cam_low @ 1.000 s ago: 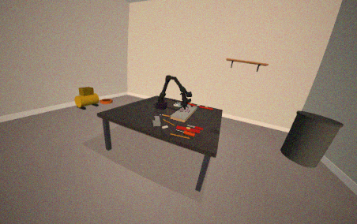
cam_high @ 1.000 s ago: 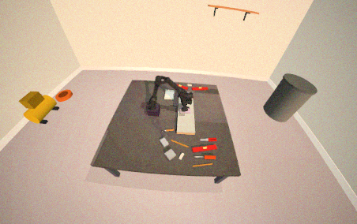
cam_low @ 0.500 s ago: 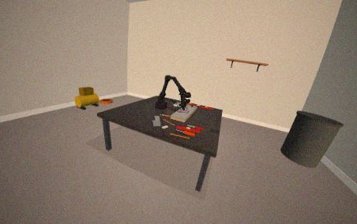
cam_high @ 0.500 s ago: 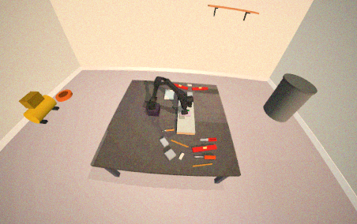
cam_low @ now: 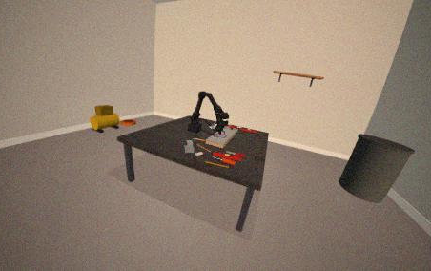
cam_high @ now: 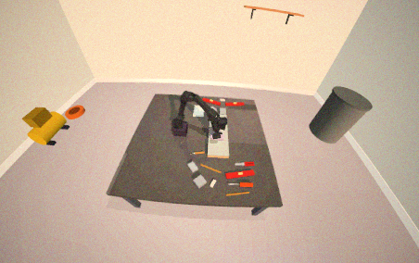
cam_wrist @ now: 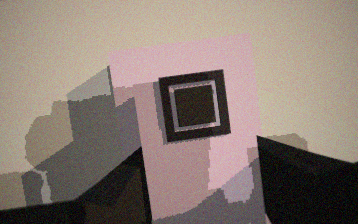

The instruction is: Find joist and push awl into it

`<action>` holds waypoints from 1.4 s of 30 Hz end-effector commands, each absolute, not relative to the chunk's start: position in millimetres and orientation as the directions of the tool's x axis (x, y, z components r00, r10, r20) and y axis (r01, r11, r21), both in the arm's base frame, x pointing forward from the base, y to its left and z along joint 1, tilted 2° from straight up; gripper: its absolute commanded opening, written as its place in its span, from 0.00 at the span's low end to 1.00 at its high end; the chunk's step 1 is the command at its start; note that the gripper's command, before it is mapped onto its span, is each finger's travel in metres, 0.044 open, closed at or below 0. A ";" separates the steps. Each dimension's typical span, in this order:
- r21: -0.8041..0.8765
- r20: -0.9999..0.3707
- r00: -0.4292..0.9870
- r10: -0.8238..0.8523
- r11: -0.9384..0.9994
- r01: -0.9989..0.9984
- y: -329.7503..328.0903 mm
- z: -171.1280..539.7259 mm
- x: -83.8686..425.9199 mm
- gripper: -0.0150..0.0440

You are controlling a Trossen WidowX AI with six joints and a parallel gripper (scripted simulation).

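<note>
My gripper (cam_high: 216, 135) (cam_low: 220, 134) (cam_wrist: 193, 146) is shut on the pink stud finder (cam_wrist: 237, 57) and points down over the middle of the panel. The stud finder's square black-framed display is dark. I cannot tell whether its underside touches the panel. The long cream floor panel (cam_high: 219, 150) (cam_wrist: 325, 75) lies on the table, with a wooden front edge; the joist is hidden. A small orange-handled tool with a thin tip, apparently the awl (cam_high: 198, 153), lies left of the panel's front end. A pale square, perhaps the tray (cam_high: 198, 111), lies behind the arm's base.
Near the table's front are a red level (cam_high: 240, 174), red-handled tools (cam_high: 248, 164) (cam_high: 246, 184), orange sticks (cam_high: 210, 168) (cam_high: 237, 194), grey squares (cam_high: 193, 166) (cam_high: 199, 181) and a white block (cam_high: 213, 182). Red objects (cam_high: 234, 104) (cam_high: 211, 101) lie at the back edge.
</note>
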State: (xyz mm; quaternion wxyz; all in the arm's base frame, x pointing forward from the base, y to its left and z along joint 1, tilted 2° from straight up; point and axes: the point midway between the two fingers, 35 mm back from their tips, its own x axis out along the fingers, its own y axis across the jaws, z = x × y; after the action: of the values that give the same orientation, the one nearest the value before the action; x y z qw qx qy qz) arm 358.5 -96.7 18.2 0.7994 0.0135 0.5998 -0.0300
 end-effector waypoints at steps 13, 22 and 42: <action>-0.030 -0.959 0.278 -0.049 0.997 0.074 -153.0 20.3 355.3 0.25; -0.032 -0.959 0.278 -0.051 0.997 0.074 -180.6 21.4 353.2 0.25; -0.036 -0.959 0.277 -0.055 0.997 0.074 -229.1 23.4 349.4 0.25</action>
State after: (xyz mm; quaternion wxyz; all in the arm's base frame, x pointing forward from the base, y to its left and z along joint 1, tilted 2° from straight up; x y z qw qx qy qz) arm 349.7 -220.7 22.6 0.7990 0.0096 0.6002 -0.0342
